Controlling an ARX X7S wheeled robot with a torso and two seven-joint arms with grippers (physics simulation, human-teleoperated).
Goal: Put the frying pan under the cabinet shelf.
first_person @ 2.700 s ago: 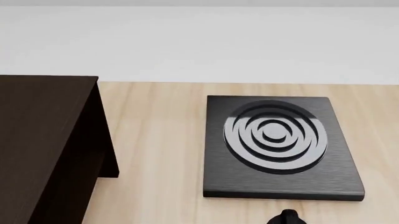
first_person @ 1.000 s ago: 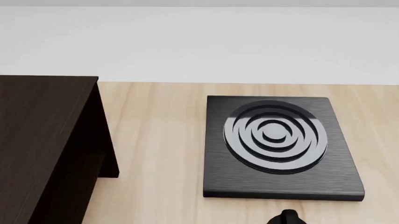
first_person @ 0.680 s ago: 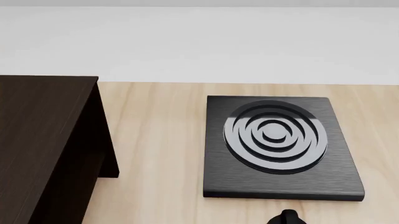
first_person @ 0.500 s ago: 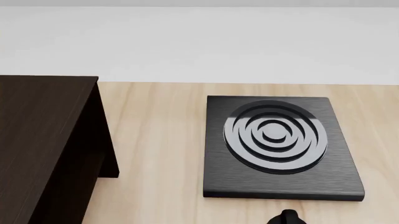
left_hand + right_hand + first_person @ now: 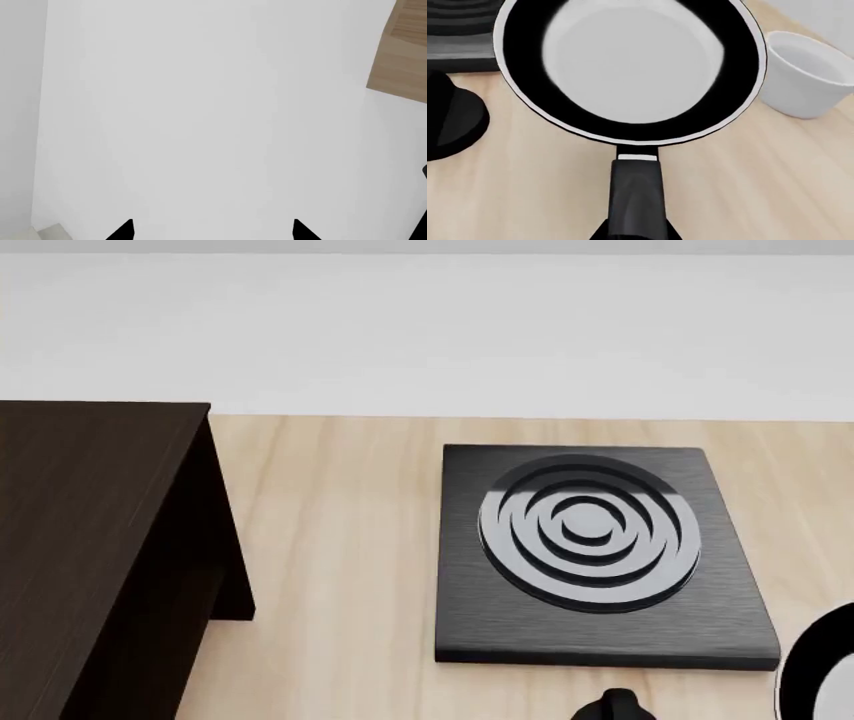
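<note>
The right gripper (image 5: 635,235) sat at the near end of the frying pan's handle, with only a sliver of its dark body showing at the edge of the right wrist view; the handle ran straight into it, and its dark fingertips showed at the bottom edge, closed on both sides of the handle. Straight ahead of that gripper the frying pan (image 5: 630,67) spread out, its black wall ringed by a thin silvery rim and its glossy inside shining pale. Beyond the pan on one side stood a white bowl (image 5: 804,75), just beside the rim, over the light wooden table (image 5: 774,180). On the other side a dark rounded object (image 5: 450,122) sat near the rim, and past it lay a corner of the burner plate (image 5: 460,40).

In the head view the pan's rim (image 5: 817,665) showed at the lower right edge, just beside the near right corner of the square black burner plate (image 5: 594,550) with its concentric rings. The cabinet shelf (image 5: 100,560), dark brown, stood well apart from the pan at the far left.

The left gripper (image 5: 212,231) showed only two dark fingertips, set wide apart with nothing between them, facing a plain white surface
</note>
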